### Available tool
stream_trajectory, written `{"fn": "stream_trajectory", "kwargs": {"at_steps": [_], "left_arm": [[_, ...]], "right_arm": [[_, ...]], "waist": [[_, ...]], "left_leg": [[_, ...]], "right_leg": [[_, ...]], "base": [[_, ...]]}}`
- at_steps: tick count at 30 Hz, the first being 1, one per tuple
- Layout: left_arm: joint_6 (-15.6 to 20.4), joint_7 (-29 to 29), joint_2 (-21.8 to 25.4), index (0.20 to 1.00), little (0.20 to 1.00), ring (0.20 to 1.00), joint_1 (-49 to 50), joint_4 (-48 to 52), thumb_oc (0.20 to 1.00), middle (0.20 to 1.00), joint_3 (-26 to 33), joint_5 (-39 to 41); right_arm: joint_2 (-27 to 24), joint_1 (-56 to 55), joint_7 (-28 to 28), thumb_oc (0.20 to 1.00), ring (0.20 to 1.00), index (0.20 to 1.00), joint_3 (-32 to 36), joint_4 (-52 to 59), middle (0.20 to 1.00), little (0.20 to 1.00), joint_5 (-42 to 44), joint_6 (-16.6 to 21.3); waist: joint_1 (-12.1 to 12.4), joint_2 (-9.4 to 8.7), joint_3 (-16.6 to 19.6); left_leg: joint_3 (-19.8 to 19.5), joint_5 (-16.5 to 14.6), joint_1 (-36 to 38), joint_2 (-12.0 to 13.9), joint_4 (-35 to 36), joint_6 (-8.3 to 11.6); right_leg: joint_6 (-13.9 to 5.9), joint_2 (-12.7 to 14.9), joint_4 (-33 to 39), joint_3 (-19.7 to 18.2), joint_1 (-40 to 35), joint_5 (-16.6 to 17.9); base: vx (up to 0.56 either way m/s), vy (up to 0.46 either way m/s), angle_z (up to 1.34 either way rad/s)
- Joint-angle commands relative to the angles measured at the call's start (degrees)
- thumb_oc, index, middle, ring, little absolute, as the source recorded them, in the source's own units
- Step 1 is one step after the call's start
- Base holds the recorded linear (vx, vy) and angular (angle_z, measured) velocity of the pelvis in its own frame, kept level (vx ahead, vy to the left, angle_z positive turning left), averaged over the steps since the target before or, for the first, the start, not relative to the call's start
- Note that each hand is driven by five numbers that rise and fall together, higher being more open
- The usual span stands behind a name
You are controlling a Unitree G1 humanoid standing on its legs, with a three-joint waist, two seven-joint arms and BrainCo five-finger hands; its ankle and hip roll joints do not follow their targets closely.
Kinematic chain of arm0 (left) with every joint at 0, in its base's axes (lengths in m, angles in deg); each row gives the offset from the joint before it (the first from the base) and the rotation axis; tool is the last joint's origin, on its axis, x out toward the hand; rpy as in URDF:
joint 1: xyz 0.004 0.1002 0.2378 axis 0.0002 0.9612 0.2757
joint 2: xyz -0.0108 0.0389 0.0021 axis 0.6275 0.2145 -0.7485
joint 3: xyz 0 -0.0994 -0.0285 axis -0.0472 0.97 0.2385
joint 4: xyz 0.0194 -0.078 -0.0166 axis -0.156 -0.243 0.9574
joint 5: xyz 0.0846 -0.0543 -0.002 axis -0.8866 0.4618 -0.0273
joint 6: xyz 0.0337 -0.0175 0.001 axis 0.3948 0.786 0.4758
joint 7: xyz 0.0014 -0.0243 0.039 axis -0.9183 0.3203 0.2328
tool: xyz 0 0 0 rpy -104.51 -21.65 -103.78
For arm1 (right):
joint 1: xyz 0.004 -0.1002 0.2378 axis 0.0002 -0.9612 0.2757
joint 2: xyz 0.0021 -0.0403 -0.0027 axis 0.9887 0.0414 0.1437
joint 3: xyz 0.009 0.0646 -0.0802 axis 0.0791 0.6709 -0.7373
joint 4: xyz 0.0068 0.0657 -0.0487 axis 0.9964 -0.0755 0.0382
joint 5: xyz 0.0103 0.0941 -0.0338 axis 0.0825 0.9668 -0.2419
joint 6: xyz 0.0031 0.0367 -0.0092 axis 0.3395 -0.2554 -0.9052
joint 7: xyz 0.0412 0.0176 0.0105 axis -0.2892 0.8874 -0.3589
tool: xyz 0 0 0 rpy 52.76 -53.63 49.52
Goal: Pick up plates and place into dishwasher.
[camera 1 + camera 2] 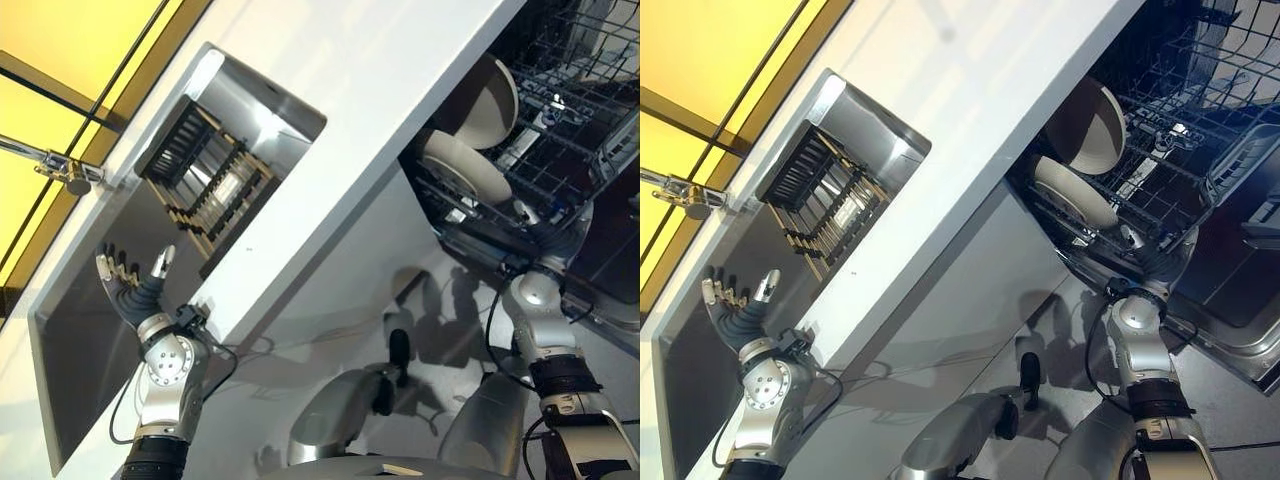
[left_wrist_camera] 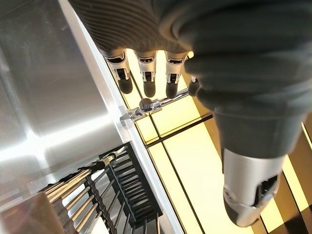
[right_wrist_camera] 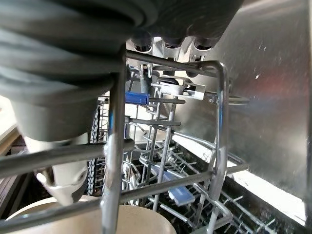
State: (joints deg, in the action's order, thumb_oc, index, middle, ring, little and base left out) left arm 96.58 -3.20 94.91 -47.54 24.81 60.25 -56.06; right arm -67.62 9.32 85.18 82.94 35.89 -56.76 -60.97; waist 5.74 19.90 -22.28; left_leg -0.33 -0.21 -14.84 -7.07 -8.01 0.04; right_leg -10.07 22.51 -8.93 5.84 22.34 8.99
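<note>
Two plates point(image 1: 465, 165) stand racked; right hand point(image 1: 562, 238) at the dishwasher rack point(image 1: 560, 110), fingers among the wires; left hand point(image 1: 128, 285) spread empty, no other plate in sight to fetch.

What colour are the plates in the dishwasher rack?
Cream-white plates, best seen in the left eye view.

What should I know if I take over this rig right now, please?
Left hand: open, fingers spread, empty, raised over the sink near the dish rack.
Right hand: at the front rim of the dishwasher rack; its fingers are among the wires, but it is open and grips nothing.
Done: two plates stand on edge in the dishwasher rack.
Left: the dish rack in the sink looks empty of plates from here; check it for any remaining, then draw the right hand clear of the rack.
</note>
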Motion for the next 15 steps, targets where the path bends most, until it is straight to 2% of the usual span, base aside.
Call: {"fn": "stream_trajectory", "kwargs": {"at_steps": [1,6,9,15], "left_arm": [[0.07,1.01,1.88,1.000,1.000,1.000,-0.17,-0.87,1.000,1.000,-3.71,3.17],[0.15,3.03,2.92,1.000,1.000,1.000,0.89,0.00,1.000,1.000,-2.93,3.91],[-0.12,3.45,3.48,1.000,1.000,1.000,1.38,0.86,1.000,1.000,-2.59,4.17],[-0.35,4.61,4.23,1.000,1.000,1.000,2.74,1.96,1.000,1.000,-1.86,4.99]], "right_arm": [[4.61,8.10,-2.89,1.000,1.000,1.000,-10.18,2.39,1.000,1.000,-4.47,0.88],[4.36,11.27,-3.44,1.000,1.000,1.000,-10.36,0.69,1.000,1.000,-3.19,1.34],[4.24,14.27,-5.21,1.000,1.000,1.000,-11.17,0.02,1.000,1.000,-4.30,0.76],[4.15,19.53,-4.36,1.000,1.000,1.000,-12.83,-0.58,1.000,1.000,-3.98,-1.15]], "waist": [[4.51,1.03,-4.60],[6.30,0.89,-4.92],[7.31,1.17,-5.29],[9.07,1.85,-6.03]], "left_leg": [[-1.27,4.11,-5.34,1.61,-3.65,3.34],[-1.89,3.71,-5.96,1.59,-4.77,3.11],[-2.38,3.49,-6.32,1.46,-5.30,3.06],[-3.00,3.59,-7.13,0.96,-6.38,2.92]], "right_leg": [[1.14,4.97,-7.13,-2.12,2.35,-3.40],[1.26,5.67,-9.32,-0.64,3.03,-4.19],[1.23,5.98,-11.40,0.01,3.78,-5.30],[1.38,6.63,-14.46,0.79,5.21,-6.36]], "base": [[-0.04,0.016,0.10],[-0.04,0.001,0.19],[-0.04,-0.001,0.27],[-0.04,0.024,0.18]]}}
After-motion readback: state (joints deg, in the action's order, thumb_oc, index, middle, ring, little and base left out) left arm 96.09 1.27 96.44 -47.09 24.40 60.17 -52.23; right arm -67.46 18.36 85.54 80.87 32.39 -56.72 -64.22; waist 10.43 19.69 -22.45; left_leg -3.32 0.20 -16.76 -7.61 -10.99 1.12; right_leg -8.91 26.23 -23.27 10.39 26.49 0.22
